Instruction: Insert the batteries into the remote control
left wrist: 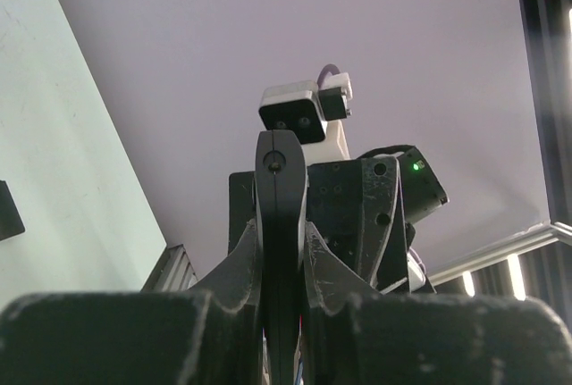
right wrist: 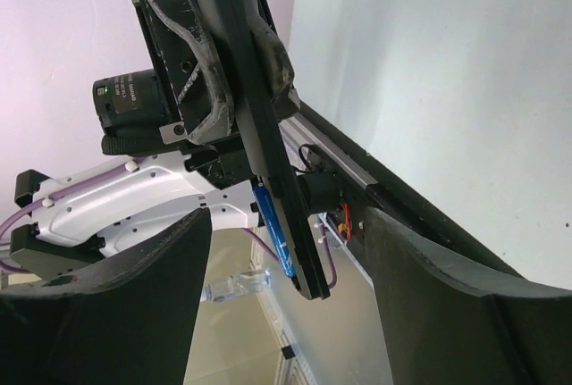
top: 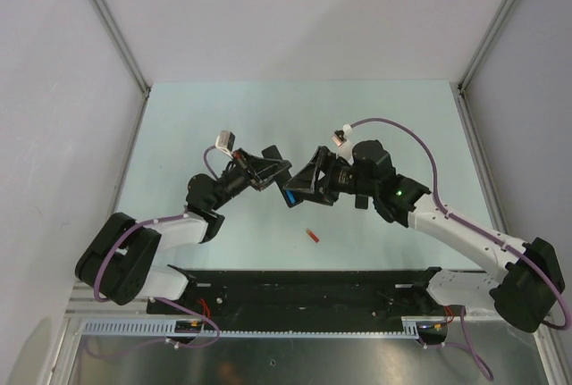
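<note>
I have the left gripper (top: 273, 172) clenched on the remote control (right wrist: 268, 162), a slim matte black bar held over the middle of the table (top: 179, 126). A blue battery (right wrist: 275, 229) lies along its free end. My right gripper (right wrist: 286, 217) stands spread around that end, not touching it. A red-orange battery (top: 312, 236) lies on the table at five o'clock from the bar.

Pale green table (top: 268, 117), white walls (top: 295, 10), black rail (top: 304, 285) along near edge

Matte black plastic remote control (right wrist: 268, 153), glossy blue battery (right wrist: 276, 235) (smooth matte tabletop (top: 375, 117))
</note>
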`<move>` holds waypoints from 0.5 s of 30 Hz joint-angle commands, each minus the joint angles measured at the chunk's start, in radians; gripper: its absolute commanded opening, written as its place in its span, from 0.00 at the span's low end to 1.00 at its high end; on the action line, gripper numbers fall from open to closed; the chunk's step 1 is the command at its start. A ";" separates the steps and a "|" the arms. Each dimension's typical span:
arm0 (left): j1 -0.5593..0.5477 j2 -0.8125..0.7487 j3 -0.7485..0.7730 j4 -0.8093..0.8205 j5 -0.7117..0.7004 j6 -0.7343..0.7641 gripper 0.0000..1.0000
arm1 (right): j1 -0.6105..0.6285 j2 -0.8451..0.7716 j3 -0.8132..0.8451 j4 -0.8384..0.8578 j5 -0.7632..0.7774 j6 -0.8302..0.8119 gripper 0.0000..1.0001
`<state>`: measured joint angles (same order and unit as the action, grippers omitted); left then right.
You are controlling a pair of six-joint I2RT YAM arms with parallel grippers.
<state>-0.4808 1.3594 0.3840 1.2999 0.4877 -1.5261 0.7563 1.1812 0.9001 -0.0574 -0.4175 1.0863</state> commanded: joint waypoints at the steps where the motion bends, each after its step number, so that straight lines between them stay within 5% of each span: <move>1: 0.005 -0.020 0.021 0.203 0.051 -0.037 0.00 | -0.012 -0.017 -0.012 0.088 -0.052 -0.005 0.72; 15: 0.007 0.024 0.049 0.269 0.137 -0.101 0.00 | -0.017 0.021 -0.020 0.131 -0.152 -0.052 0.59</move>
<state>-0.4808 1.3838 0.3954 1.2999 0.5896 -1.6001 0.7418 1.1946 0.8818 0.0254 -0.5259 1.0580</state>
